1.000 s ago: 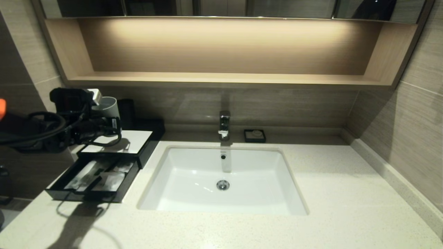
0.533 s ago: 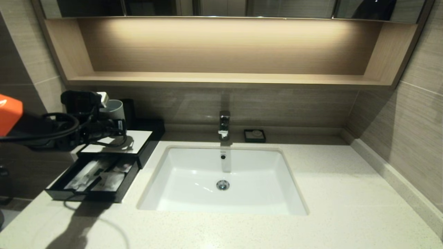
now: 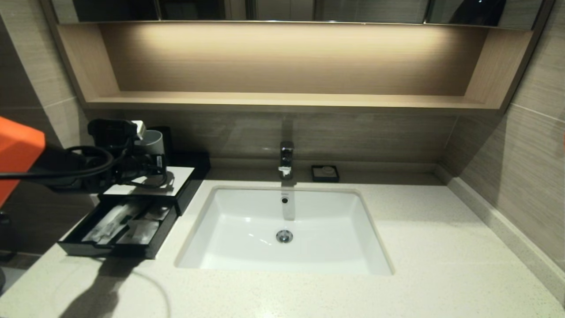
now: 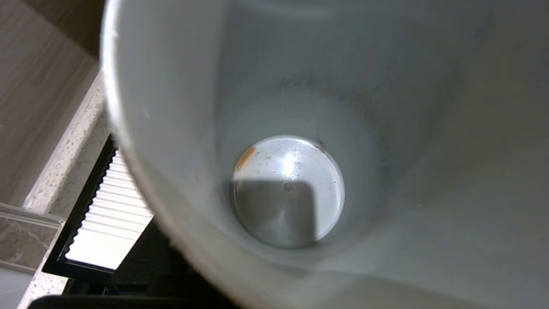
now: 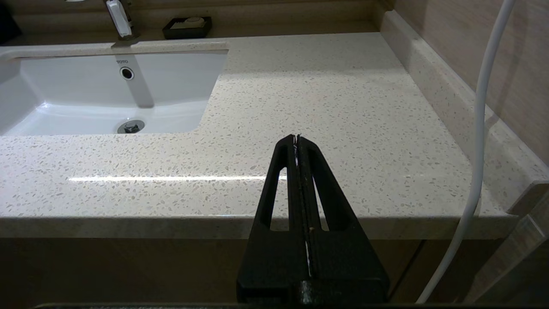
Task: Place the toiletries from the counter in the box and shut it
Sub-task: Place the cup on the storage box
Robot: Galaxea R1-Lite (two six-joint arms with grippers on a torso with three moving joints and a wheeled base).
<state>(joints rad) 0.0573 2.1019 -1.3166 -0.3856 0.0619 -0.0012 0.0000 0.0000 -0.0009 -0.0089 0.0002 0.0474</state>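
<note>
The black box [image 3: 187, 187] stands at the counter's [image 3: 441, 256] left end, with a white panel [image 3: 170, 176] on top. Its front drawer [image 3: 79, 248] is pulled open. Two long clear-wrapped toiletry packets [image 3: 108, 223] lie in the drawer beside small white sachets [image 3: 141, 230]. My left gripper [image 3: 148, 170] holds a grey cup over the white panel. The left wrist view looks straight down into that cup [image 4: 287, 189]. My right gripper [image 5: 297, 137] is shut and empty, low before the counter's front edge on the right.
A white sunken sink [image 3: 229, 221] with a chrome tap [image 3: 286, 159] fills the counter's middle. A small black soap dish [image 3: 325, 173] sits behind it. A wooden shelf [image 3: 282, 101] overhangs the back wall. A white cable [image 5: 480, 128] hangs beside my right gripper.
My left arm has moved to the right and down, over the box top with the grey cup. The drawer and packets have not moved.
</note>
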